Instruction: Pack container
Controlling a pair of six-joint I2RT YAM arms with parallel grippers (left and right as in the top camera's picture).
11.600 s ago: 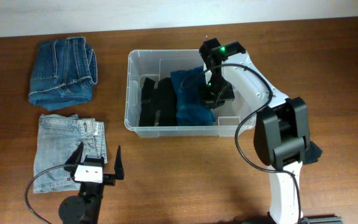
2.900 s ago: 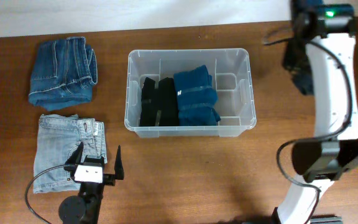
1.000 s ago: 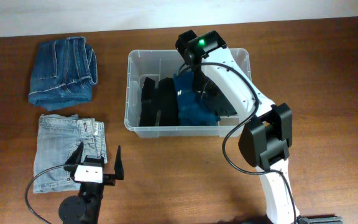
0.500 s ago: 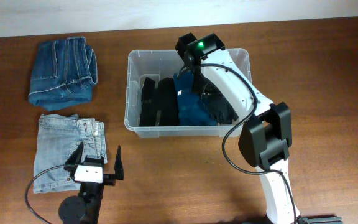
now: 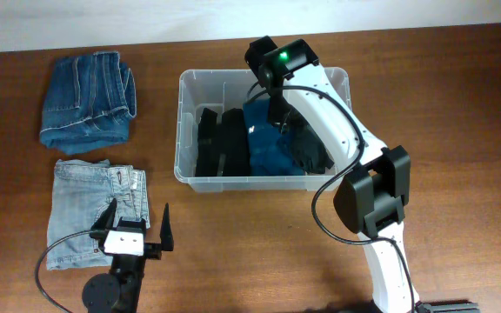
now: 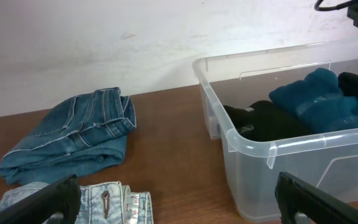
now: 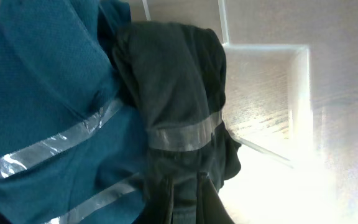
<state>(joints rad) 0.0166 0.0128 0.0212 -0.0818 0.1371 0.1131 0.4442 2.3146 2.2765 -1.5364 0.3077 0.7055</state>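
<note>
**Right arm:** mine, rising from its base at the desk's (image 5: 259,252) near right edge, elbow folded just in front of the container (image 5: 182,130), forearm slanting up and left across its right half, wrist above the back rim, pointing down into the bin.

**Right gripper** (image 7: 184,185): fingers pressed together against a dark grey garment (image 7: 173,93) with a shiny band. Whether cloth is caught between them I cannot tell.

**Left arm:** folded low at the near left edge.

**Left gripper** (image 5: 139,224): spread wide, holding nothing, beside the light folded jeans (image 5: 90,209).

**Container:** clear bin, mid-desk. It holds, left to right, a black garment (image 5: 218,143), a teal garment (image 5: 272,143) and the dark grey one, each touching the next.

**Outside the bin:** dark blue jeans (image 5: 88,100), far left, beyond the light pair.
</note>
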